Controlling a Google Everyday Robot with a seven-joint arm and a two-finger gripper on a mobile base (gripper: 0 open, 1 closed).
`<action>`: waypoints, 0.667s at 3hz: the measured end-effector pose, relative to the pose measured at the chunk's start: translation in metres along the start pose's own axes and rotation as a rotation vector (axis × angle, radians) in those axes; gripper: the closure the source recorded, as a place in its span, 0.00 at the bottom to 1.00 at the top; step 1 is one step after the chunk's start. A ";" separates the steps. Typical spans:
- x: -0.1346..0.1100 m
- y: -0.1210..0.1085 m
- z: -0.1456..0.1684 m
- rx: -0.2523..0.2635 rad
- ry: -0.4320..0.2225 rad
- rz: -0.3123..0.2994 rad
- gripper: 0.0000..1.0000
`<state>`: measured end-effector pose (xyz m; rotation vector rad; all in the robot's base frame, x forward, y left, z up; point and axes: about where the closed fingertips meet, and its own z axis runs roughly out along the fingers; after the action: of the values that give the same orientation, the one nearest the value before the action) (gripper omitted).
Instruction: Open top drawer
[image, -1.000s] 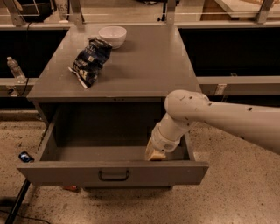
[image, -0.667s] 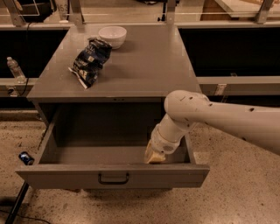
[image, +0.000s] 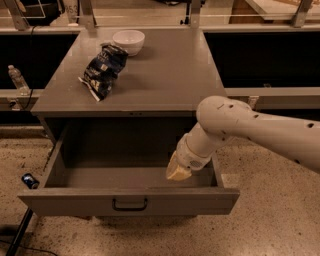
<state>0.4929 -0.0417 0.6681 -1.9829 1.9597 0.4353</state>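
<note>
This looks like a robotics test lab: a plain grey metal cabinet (image: 170, 75) stands on a speckled terrazzo floor (image: 270, 225), with a chip bag (image: 102, 70) and a white bowl (image: 128, 41) on top. The gripper (image: 178, 172) hangs inside the open top drawer (image: 115, 177), at its right.

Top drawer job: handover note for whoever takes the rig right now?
Gripper: low inside the wide grey metal top drawer, right side, near the front panel; not on the small dark bar handle.
Drawer: pulled well out of the grey cabinet.
Done: opening, by the look of it.
Left: probably lift the gripper clear.
Cabinet top: white bowl, dark blue snack bag.
</note>
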 end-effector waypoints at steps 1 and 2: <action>-0.012 -0.011 -0.054 0.071 -0.089 0.039 1.00; -0.022 -0.016 -0.094 0.119 -0.165 0.053 1.00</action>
<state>0.5080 -0.0619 0.7631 -1.7666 1.8936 0.4683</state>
